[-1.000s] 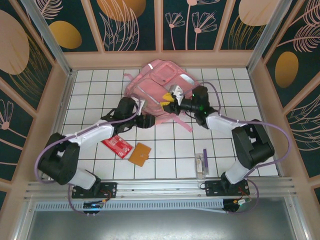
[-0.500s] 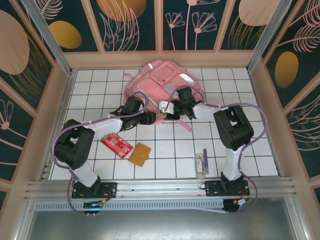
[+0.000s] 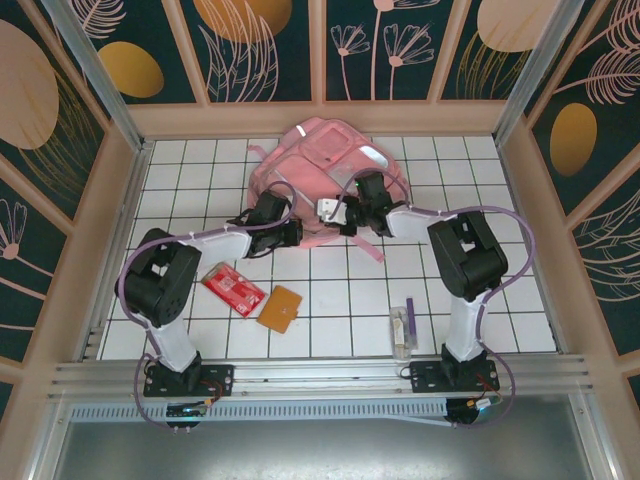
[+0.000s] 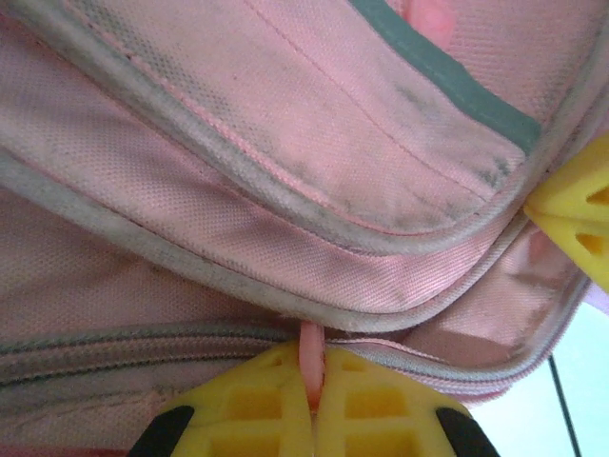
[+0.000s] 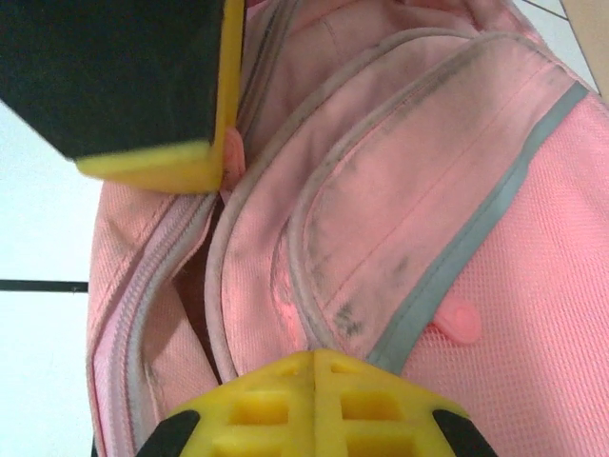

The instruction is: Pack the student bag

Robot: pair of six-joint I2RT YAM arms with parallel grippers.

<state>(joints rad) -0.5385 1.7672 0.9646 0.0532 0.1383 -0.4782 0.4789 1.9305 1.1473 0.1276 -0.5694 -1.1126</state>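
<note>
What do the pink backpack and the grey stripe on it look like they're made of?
Backpack: matte woven fabric, likely polyester; a fine weave grid shows up close. Stripe: smooth grey tape, probably reflective; it shines silvery in the overhead view.

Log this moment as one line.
student bag: flat on table | left hand: shut on pink zipper pull | right hand: shut against bag | red packet: on table

The left arm (image 3: 215, 240) and right arm (image 3: 425, 218) crowd the near edge of the student bag (image 3: 325, 160), a red packet (image 3: 233, 290), tan wallet (image 3: 281, 307) and clear box (image 3: 403, 330) lie well in front of it, and bare tiles (image 3: 180, 180) flank its sides.
</note>
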